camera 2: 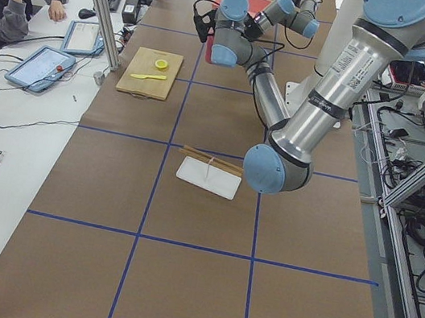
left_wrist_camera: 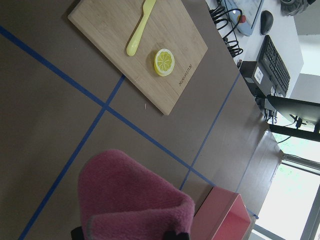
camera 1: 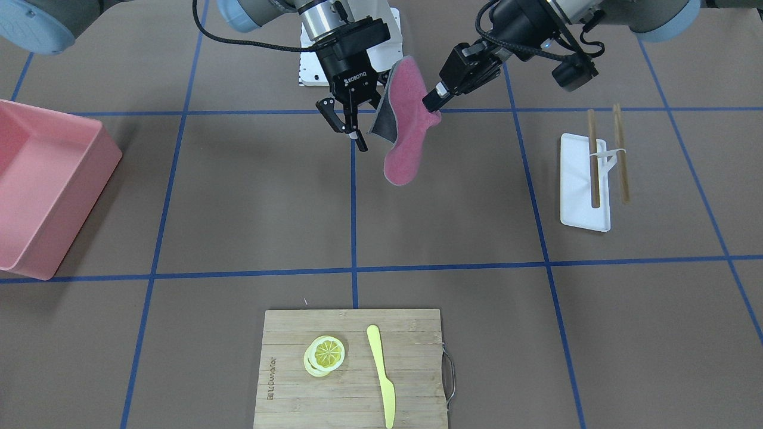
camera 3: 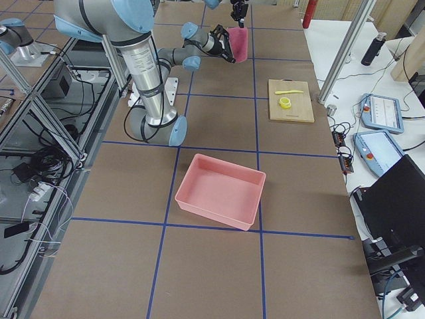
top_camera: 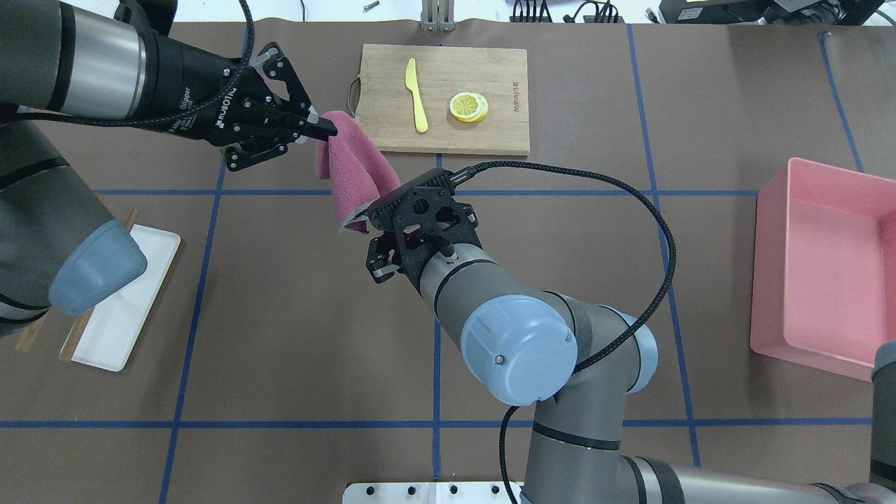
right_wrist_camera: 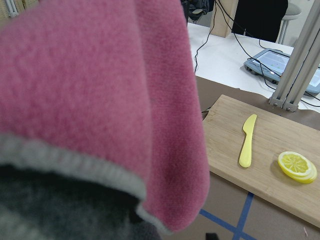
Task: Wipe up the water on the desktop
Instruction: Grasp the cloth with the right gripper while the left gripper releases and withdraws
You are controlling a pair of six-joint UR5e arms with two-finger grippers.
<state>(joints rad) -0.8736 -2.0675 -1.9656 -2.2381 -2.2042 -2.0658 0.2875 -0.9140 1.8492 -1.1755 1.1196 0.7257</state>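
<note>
Pink fleece cloth [camera 1: 408, 137], grey-backed, hangs above brown taped desktop [camera 1: 238, 196], pinched by left gripper [camera 1: 434, 101] at top edge. Right gripper [camera 1: 353, 134] just beside it, jaws spread.

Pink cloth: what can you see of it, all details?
The pink cloth is fuzzy, with a grey underside and edging. It hangs folded in the air above the desktop, pinched near its top by the left gripper. The right gripper, open, sits close beside its grey side; contact unclear.

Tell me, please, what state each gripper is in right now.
Left gripper: shut on the cloth.
Right gripper: open, holding nothing.
</note>
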